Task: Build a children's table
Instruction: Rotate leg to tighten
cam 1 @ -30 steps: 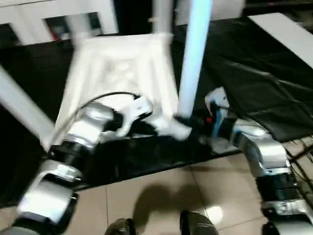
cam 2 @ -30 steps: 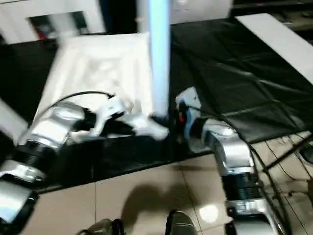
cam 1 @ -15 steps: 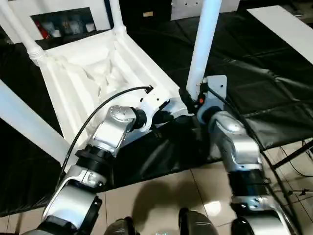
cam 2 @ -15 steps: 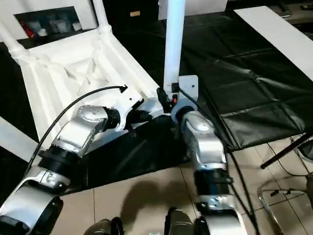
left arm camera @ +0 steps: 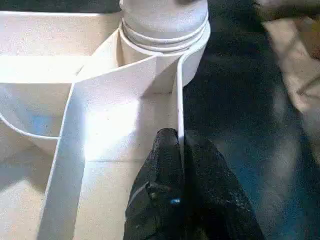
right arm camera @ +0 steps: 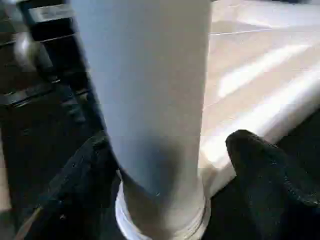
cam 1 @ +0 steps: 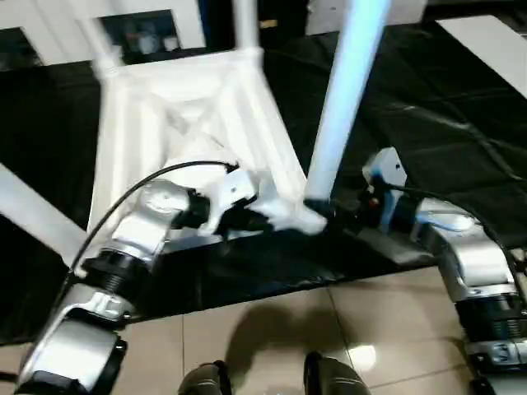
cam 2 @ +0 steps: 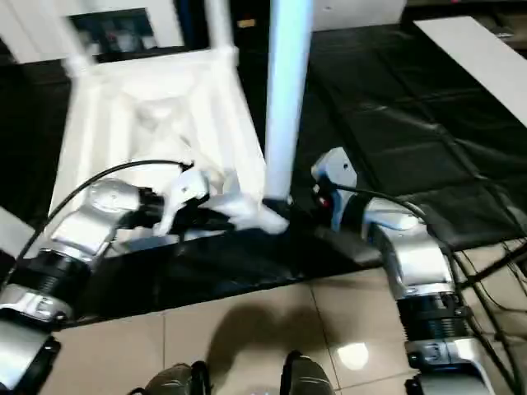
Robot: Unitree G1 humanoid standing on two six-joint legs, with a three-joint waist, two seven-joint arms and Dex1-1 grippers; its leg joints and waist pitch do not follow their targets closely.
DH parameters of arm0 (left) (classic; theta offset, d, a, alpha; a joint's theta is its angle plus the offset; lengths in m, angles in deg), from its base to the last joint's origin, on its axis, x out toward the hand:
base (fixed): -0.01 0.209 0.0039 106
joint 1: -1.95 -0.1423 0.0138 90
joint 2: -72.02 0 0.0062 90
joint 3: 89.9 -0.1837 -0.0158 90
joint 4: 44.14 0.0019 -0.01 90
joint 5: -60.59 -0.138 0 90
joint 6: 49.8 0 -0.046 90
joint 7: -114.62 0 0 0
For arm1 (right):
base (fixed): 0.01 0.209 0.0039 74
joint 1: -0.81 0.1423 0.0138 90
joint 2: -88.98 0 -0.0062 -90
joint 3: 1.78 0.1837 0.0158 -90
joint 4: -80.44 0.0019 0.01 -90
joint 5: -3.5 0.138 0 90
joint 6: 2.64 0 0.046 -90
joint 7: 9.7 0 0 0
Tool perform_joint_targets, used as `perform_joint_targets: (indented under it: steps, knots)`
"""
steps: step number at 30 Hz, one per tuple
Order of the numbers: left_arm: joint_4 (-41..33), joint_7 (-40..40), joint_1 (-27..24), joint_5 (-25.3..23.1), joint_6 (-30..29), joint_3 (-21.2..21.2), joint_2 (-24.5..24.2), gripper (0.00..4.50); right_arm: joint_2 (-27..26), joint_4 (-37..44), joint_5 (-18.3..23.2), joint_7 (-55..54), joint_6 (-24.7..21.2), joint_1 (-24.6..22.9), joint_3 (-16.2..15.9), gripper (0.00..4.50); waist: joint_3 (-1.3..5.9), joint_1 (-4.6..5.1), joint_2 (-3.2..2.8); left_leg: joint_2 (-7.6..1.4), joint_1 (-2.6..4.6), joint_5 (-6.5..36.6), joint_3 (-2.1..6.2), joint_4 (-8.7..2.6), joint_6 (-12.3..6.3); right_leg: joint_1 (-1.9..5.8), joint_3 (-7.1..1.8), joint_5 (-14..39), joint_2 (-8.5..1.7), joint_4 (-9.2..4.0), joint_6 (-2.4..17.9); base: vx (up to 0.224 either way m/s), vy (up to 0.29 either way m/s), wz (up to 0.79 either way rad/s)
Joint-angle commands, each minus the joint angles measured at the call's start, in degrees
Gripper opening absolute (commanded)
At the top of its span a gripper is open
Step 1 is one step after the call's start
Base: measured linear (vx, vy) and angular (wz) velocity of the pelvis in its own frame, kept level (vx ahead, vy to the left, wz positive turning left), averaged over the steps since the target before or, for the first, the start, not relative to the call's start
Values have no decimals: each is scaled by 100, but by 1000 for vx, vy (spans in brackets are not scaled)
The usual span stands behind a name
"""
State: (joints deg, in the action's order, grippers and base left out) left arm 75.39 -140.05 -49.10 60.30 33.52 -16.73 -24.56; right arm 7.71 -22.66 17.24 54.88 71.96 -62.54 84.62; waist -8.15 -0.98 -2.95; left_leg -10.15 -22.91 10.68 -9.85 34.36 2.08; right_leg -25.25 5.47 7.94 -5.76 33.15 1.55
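The children's table lies upside down on the black-covered surface, its ribbed underside (cam 1: 185, 123) facing up. A white leg (cam 1: 339, 107) stands in the near right corner socket (left arm camera: 165, 30). More legs rise at the far corners (cam 1: 244, 20) and at the near left (cam 1: 33, 210). My left gripper (left arm camera: 180, 136) is shut on a thin upright rib of the tabletop just beside that socket. My right gripper (right arm camera: 170, 142) is open, one black finger (right arm camera: 75, 185) on each side of the leg's base, with a gap on one side.
The black-covered work surface (cam 1: 445, 107) ends just below the table's near edge, with tiled floor (cam 1: 272, 329) below it. A white panel (cam 1: 486, 41) lies at the back right. White shelving (cam 1: 49, 25) stands behind. A metal frame and cables (cam 2: 494, 263) are at the right.
The whole view has swung about. My right gripper's fingers stand wider around the leg and its wrist has drawn slightly to the right. The left gripper keeps its hold on the rib.
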Motion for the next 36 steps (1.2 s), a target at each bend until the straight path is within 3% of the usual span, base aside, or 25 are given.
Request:
perform_joint_targets:
  steps: [1,4,6,8,9,11,20,23,24,28,29,32,33,34,35,36]
  knots:
    - [75,-583,57,-27,248,-358,-59,0,189,-110,127,691,61,63,-203,371,537,10,56,-285,145,232,35,-334,-1203,447,-287,362,-256,-183,1811,0,0,0]
    - [156,-749,91,-45,342,-421,-118,0,267,-245,149,986,125,145,-298,337,523,-59,56,-296,147,327,22,-340,-1139,429,-302,560,-275,-208,1781,0,0,0]
    - [241,-883,131,-72,461,-471,-156,0,317,-413,167,1263,176,253,-377,337,526,-79,64,-289,145,446,27,-346,-1027,437,-297,766,-284,-222,1749,0,0,0]
    - [329,-994,197,-135,565,-534,-184,0,333,-657,164,1566,166,431,-473,303,527,-74,67,-282,133,497,32,-351,-978,450,-293,831,-282,-230,1724,0,0,0]
    - [375,-1047,238,-154,614,-554,-202,0,346,-778,172,1744,153,530,-549,295,535,-79,124,-287,127,441,33,-346,-983,458,-301,795,-291,-207,1719,0,0,0]
    - [414,-1050,272,-160,635,-552,-200,0,341,-833,165,1799,164,580,-576,284,528,-88,98,-288,145,476,23,-348,-969,431,-300,938,-285,-241,1674,0,0,0]
    - [585,-1106,352,-133,727,-550,-203,0,340,-913,256,2211,50,675,-748,210,560,-135,128,-289,134,197,25,-325,-1092,441,-297,710,-284,-196,1711,0,0,0]
    - [584,-1092,315,-50,651,-482,-157,0,311,-777,387,2221,-160,564,-722,204,548,-151,125,-292,139,244,26,-331,-1071,436,-297,804,-281,-208,1697,0,0,0]
    - [438,-945,256,44,388,-388,-80,0,256,-481,508,1984,-485,383,-669,204,543,-165,110,-300,148,250,23,-337,-1050,433,-302,830,-280,-217,1689,0,0,0]
    - [187,-561,201,56,-107,-309,42,0,75,-34,439,1316,-836,105,-634,203,533,-190,114,-318,153,191,35,-350,-985,423,-310,867,-283,-216,1648,0,0,0]
    - [85,-293,190,32,-347,-261,124,0,-75,126,326,893,-961,5,-626,203,498,-168,121,-305,130,362,33,-374,-909,428,-301,1135,-285,-258,1586,0,0,0]
    - [-56,215,200,45,-774,-112,335,0,-448,318,148,82,-1174,-110,-548,202,424,-66,135,-240,169,1143,44,-431,-418,413,-283,2469,-296,-422,1175,0,0,0]
    - [-109,483,222,52,-978,-26,455,0,-701,381,111,-395,-1342,-136,-447,202,421,-36,142,-236,172,1215,52,-437,-350,419,-285,2630,-306,-441,1111,0,0,0]
    - [-167,1000,295,31,-1285,125,706,0,-1150,386,-97,-1252,-1489,-131,-336,202,393,12,139,-219,131,1346,82,-459,-251,438,-262,2954,-300,-469,944,0,0,0]
    - [-168,1007,296,31,-1289,127,709,0,-1156,387,-99,-1263,-1490,-131,-334,202,367,78,132,-221,135,1455,89,-473,-156,397,-258,3114,-288,-497,825,0,0,0]
    - [-197,1509,370,5,-1534,272,954,0,-1600,328,-263,-2064,-1614,-91,-201,202,343,172,141,-197,130,1634,111,-473,-70,384,-231,3381,-278,-525,709,0,0,0]
